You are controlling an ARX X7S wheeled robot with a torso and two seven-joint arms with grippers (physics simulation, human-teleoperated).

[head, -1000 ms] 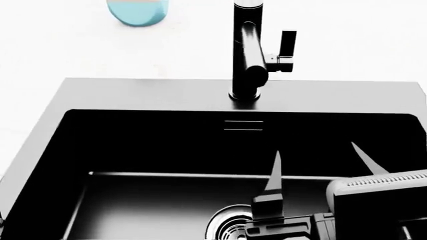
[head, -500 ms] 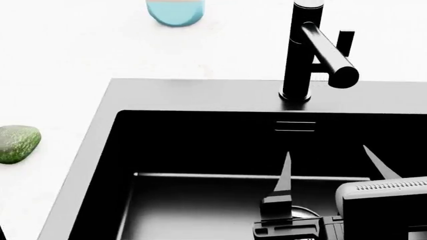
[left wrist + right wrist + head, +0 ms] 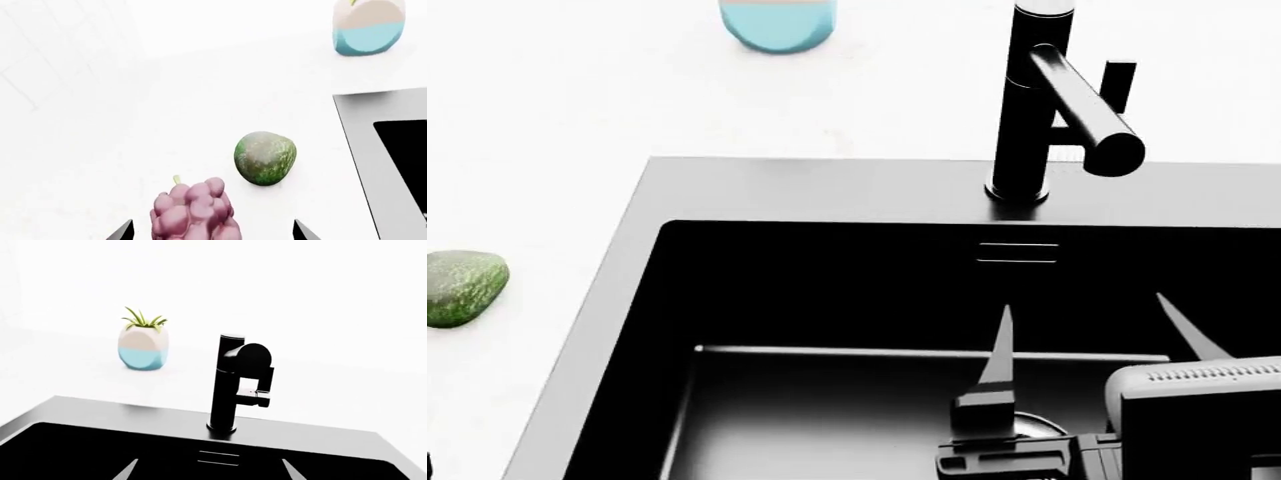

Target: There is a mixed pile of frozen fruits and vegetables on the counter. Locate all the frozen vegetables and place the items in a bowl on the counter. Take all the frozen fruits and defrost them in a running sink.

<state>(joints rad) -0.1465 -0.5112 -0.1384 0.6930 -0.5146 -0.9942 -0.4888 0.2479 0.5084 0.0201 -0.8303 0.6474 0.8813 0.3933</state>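
In the left wrist view a pink bumpy cluster, the frozen fruit (image 3: pixel 193 212), lies on the white counter (image 3: pixel 133 125) between the spread fingers of my left gripper (image 3: pixel 213 232), which is open and not touching it. A mottled green oval, a frozen vegetable (image 3: pixel 265 157), rests just beyond it, near the sink's grey rim (image 3: pixel 363 150). The head view shows the green oval (image 3: pixel 461 287) left of the black sink (image 3: pixel 827 300). My right gripper (image 3: pixel 1094 335) hangs open over the basin, empty, facing the black faucet (image 3: pixel 233 385). The bowl is out of view.
A teal and beige planter (image 3: pixel 143 347) stands on the counter behind the sink, left of the faucet (image 3: pixel 1041 110). The chrome drain (image 3: pixel 1038 424) shows partly under my right gripper. Sink walls surround that gripper.
The head view swung left a second ago, so sink and faucet sit further right and the green oval came into view. The spout now points rightward. Almost nothing moved in the last half second.
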